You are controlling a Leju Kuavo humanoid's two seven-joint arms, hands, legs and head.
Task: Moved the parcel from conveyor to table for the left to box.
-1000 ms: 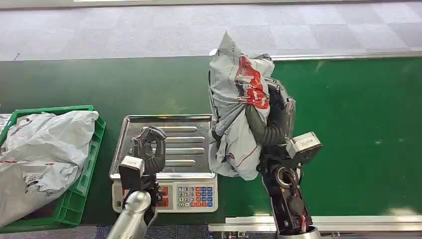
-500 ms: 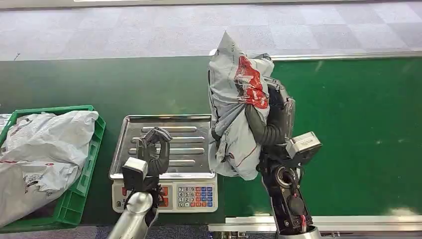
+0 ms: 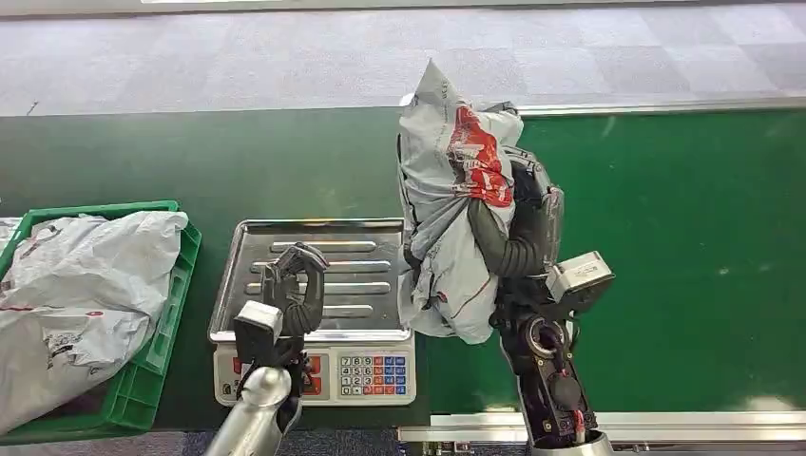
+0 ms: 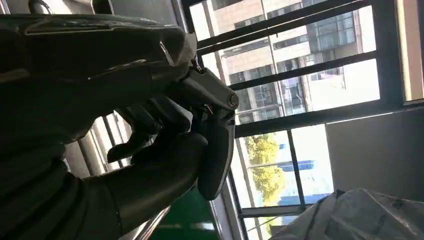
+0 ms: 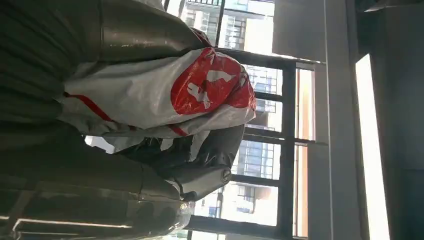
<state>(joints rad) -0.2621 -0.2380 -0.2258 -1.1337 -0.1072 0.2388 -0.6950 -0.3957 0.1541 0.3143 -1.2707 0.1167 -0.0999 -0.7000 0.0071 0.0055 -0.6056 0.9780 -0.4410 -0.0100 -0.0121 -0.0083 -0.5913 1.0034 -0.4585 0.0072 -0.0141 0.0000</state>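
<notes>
A: Right hand (image 3: 518, 223) grips the parcel (image 3: 454, 204) over the conveyor (image 3: 665, 237), at 3 o'clock of the scale tray (image 3: 352, 233).

B: Left hand (image 3: 290, 290) curled, empty. Risk: slack bag slips or snags the tray edge.

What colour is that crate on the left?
Green crate, clearest in the head view.

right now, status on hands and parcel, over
Right hand grips the grey parcel, raised above the conveyor. Left hand curled, holding nothing, over the scale tray. Scale sits between parcel and green crate.
</notes>
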